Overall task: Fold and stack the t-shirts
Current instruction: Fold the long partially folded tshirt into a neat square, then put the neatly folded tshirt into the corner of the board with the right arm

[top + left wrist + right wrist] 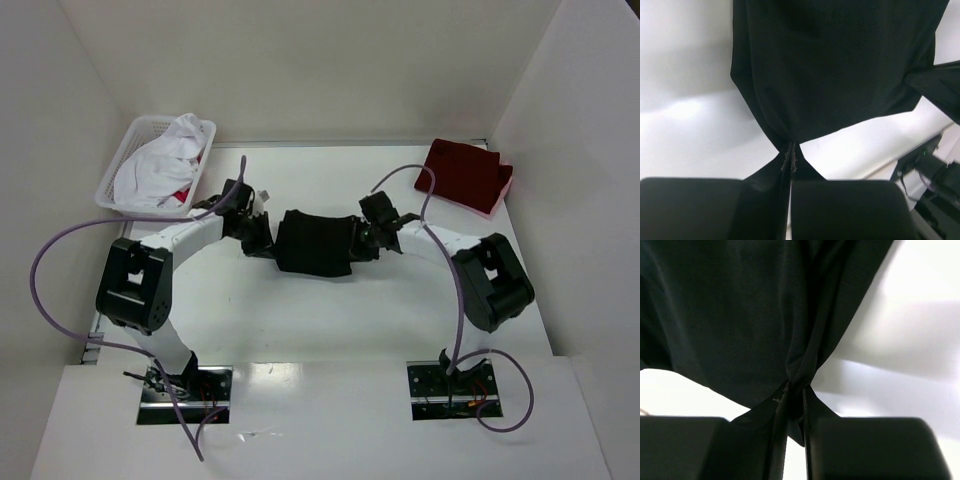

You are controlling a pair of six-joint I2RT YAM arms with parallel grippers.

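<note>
- Top external view: we see a black t-shirt [315, 245] bunched into a rough, wrinkled rectangle near the middle of the white surface [330, 330], stretched between the 2 hands.
- We find the left hand [258, 240] at the shirt's left edge and the right hand [362, 240] at its right edge — both arms bend inward toward each other from their bases at the near edge.
- Left wrist view: the left hand [789, 180] is clenched on a pinch of the black cloth. Its 2 fingers [850, 210] meet with only the fabric's stitched edge between them, and the shirt fans out wide beyond the pinch.
- Right wrist view: the right hand [796, 417] is likewise grasping the black t-shirt. A thicker twist of folds is squeezed between its fingers, and the rest spreads up and to the left over the pale surface.
- We cannot tell from these views whether the middle of the shirt rests on the surface or hangs just above it.
- At the far right corner lies a dark red t-shirt [465, 175], folded flat, well apart from the black one.
- At the far left stands a white lattice basket [118, 170] holding a crumpled white t-shirt [160, 165], with a bit of red cloth [182, 195] showing under it — the basket sits just beyond the left arm's wrist.
</note>
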